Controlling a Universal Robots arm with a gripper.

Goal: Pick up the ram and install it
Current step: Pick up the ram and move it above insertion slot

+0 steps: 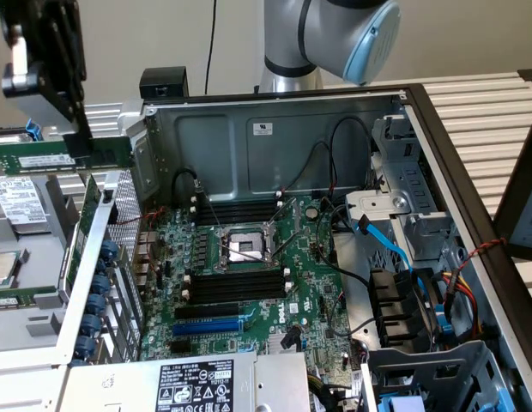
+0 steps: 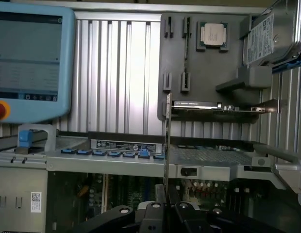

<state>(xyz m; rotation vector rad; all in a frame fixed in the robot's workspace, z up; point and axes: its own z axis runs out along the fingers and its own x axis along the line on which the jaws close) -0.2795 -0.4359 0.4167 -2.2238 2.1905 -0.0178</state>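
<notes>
One ram (image 1: 34, 157), gripped by the hand (image 1: 81, 137), long axis horizontal

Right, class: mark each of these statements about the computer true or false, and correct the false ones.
1. The hand grips the ram. True.
2. The ram sits in a slot on the board. False: it is held up outside the case, at the exterior view's left.
3. The case is open, with the board showing. True.
4. The memory slots are blue. False: they are black. The blue slot is a different one.
</notes>
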